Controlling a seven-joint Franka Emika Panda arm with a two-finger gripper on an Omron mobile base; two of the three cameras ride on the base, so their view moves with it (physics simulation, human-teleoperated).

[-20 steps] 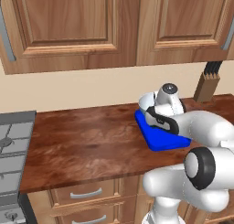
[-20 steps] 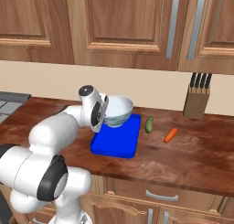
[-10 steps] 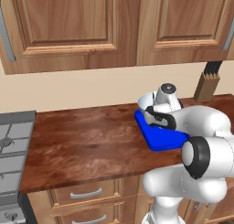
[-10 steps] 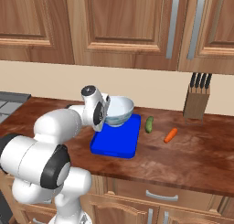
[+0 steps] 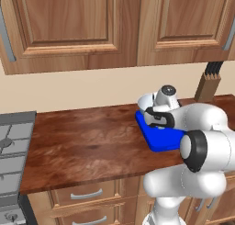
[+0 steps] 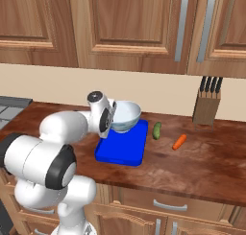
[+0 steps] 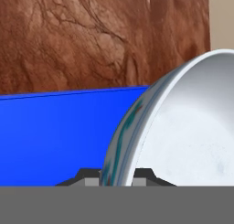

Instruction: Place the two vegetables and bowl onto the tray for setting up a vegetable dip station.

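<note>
The bowl (image 6: 125,116) is held by its rim at the back end of the blue tray (image 6: 122,149). It is seen tipped a little, and whether its foot is touching the tray cannot be told. In the hand view, the bowl's (image 7: 183,127) thin rim is seen pinched between the two dark tips of the jaws, so the jaws are clenched on the bowl. The gripper (image 6: 111,118) is seen beside the bowl's left edge in the right base view.

The bowl looks hard and smooth, so it is likely to be stiff, slippery and easy to break. It is probably not very heavy. The rim is a good place for it to be held, because it is thin enough to fit between the jaws. It should be put down softly.

The green piece (image 6: 157,130) and the orange carrot (image 6: 179,142) are lying on the counter (image 6: 192,162), just to the right of the tray, not on it. They are small and light, and probably firm. Each could be taken hold of across its middle.

One bowl, one tray and two vegetables are counted. One knife block (image 6: 207,107) is seen standing further back on the counter.
</note>
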